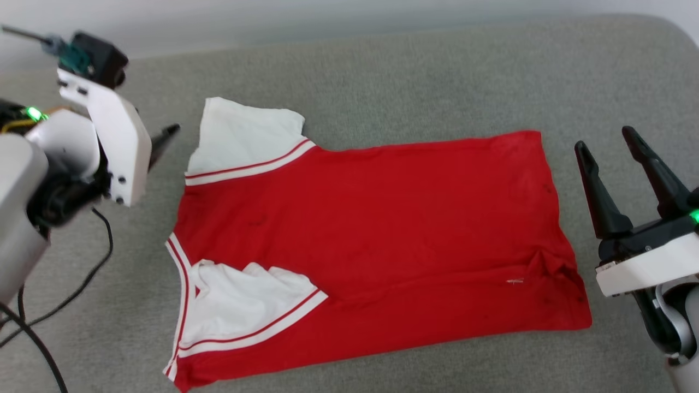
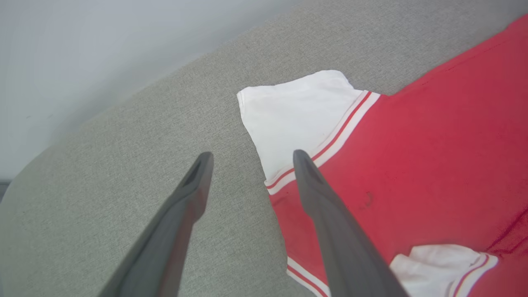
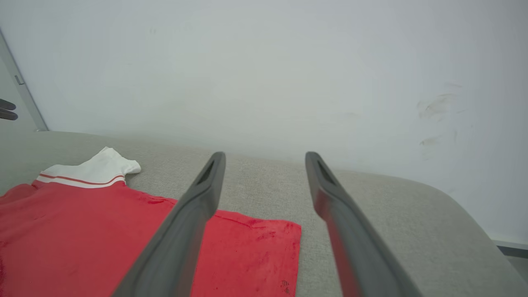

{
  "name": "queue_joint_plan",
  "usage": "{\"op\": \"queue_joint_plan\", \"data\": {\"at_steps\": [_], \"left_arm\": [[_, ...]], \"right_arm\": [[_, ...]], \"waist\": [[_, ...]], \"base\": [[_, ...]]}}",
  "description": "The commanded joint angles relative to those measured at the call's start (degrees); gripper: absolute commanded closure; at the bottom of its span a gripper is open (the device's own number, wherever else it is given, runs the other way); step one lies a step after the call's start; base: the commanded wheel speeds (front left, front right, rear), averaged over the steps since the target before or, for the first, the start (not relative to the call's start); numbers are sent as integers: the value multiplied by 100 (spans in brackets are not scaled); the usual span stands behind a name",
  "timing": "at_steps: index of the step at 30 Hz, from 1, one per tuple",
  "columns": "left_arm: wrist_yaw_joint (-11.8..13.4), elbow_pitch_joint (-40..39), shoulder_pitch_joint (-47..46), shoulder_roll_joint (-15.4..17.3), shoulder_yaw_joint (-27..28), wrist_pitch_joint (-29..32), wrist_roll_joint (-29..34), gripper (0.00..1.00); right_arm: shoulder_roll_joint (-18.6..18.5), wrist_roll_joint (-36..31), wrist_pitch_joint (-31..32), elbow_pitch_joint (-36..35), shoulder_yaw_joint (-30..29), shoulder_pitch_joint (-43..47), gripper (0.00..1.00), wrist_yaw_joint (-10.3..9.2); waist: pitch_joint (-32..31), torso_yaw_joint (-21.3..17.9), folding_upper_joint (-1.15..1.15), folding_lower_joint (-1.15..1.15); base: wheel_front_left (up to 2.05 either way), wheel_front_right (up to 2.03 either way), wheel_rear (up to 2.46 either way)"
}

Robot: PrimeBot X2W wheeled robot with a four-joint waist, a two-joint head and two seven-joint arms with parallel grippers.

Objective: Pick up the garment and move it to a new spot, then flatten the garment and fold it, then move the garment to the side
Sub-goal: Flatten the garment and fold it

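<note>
Garment (image 1: 371, 229): spread out in the middle of the grey padded surface (image 1: 382, 71), collar end toward its left edge, hem toward its right edge. Red body lies mostly flat. Far sleeve (image 1: 240, 136) is laid out smooth; near sleeve (image 1: 246, 305) is bunched and partly turned over on itself. Small pucker in the cloth close to the near right hem corner.

Left pincer (image 2: 249, 159): released, jaws wide, nothing between them, hovering just off the collar end by the far sleeve. Right pincer (image 1: 605, 139): also released and empty, just beyond the hem, clear of the cloth.

Progress, as judged: laying out looks largely done. No fold made yet. Left to do: smooth the near sleeve and hem pucker, fold, then shift the garment aside. Whether this spot is the new one cannot be told.

Hard to make out:
- No number or lettering shows on the upward face; likely face down, not certain.
- In the head view the left pincer is mostly behind its white wrist housing; one fingertip shows.
- Dark specks near the hem: stains or damp, cannot tell.
- The garment's near collar corner runs to the bottom of the head view.
</note>
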Motion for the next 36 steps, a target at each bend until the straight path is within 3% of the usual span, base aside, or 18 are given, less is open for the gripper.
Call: {"op": "queue_joint_plan", "data": {"at_steps": [1,8,13,19,32,33,34,36], "left_arm": [[-32,127,-217,-65,18,151,1,0],[-119,607,-1172,-202,48,1061,-63,0],[-188,787,-1907,-204,13,1946,-125,0],[-88,965,-2574,-205,-126,3005,-82,0],[-275,1424,-2351,-272,-443,3260,-56,3],[-309,1428,-2341,-291,-456,3234,-70,60],[-332,1444,-2317,-312,-456,3206,-110,100],[-386,1458,-2286,-358,-477,3149,-125,100]], "right_arm": [[150,-181,-98,-197,-162,139,0,-4],[644,-782,-379,-845,-486,403,0,-4],[781,-1021,-432,-1027,-440,295,0,-4],[887,-1110,-468,-1182,-378,27,0,-4],[891,-1293,-488,-1082,-199,-243,0,-4],[880,-1298,-489,-1076,-210,-257,0,-4],[865,-1300,-489,-1068,-220,-277,0,-4],[835,-1317,-489,-1074,-273,-333,0,-4]], "waist": [[311,-103,0,0],[1051,-320,0,0],[1597,-474,0,0],[2067,-655,0,0],[2278,-822,0,0],[2277,-812,0,0],[2266,-801,0,0],[2217,-774,0,0]], "base": [[0,0,0],[0,0,0],[0,0,0],[0,0,0],[0,0,0],[0,0,0],[0,0,0],[0,0,0]]}}
